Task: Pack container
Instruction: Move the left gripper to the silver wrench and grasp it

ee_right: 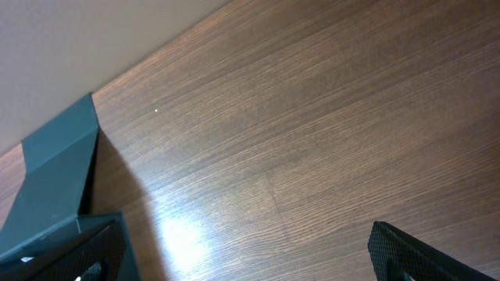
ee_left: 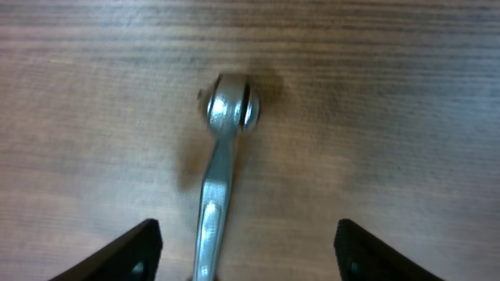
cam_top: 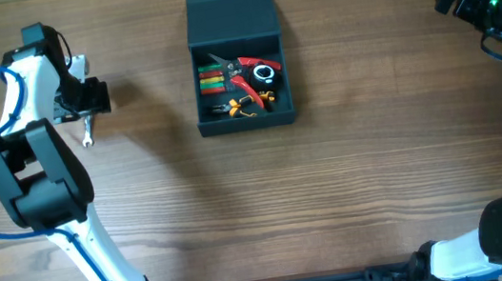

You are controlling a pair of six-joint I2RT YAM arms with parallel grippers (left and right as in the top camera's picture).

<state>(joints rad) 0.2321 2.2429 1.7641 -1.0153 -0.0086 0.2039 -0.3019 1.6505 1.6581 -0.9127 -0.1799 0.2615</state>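
Lying flat on the wooden bench (cam_top: 335,197), a small silver wrench (ee_left: 221,148) sits between the spread fingers of the left gripper (ee_left: 248,251). Those fingers (ee_left: 133,248) stand fairly wide on either side of the handle and touch nothing; the wrench's round head points away from the wrist camera. From overhead, this arm is at the left side of the bench, with the wrench's end poking out beneath the gripper, well apart from the container (cam_top: 247,122).

The container, a dark teal-grey square box, rests at the far middle of the bench with its flap lid (cam_top: 228,7) folded open towards the far edge. Inside it lie red-handled pliers (cam_top: 257,68), a smaller orange-handled tool (cam_top: 245,106) and some red and green pieces (cam_top: 210,80) by the left wall; what those pieces are cannot be told.

The right gripper (ee_right: 246,265) hangs over the far right corner, its jaws wide apart and empty, and its wrist camera catches the container's lid at the left of its view.
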